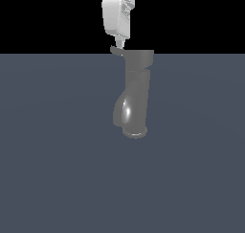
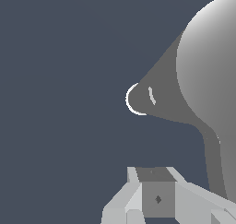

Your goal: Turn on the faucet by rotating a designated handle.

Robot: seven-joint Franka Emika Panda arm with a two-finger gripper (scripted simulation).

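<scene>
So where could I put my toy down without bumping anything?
The grey floor is bare on both sides of the faucet and in front of its ringed spout rim. It is crowded only at the top, where the gripper hangs right at the handle by the cap.

The arm point(image 1: 116, 6) above the gripper point(image 1: 121, 46) is cut off by the frame. The fingertips hide behind the handle point(image 1: 116, 51); their spacing can't be told. The faucet point(image 2: 207, 80) beside the gripper runs off the wrist view.
</scene>
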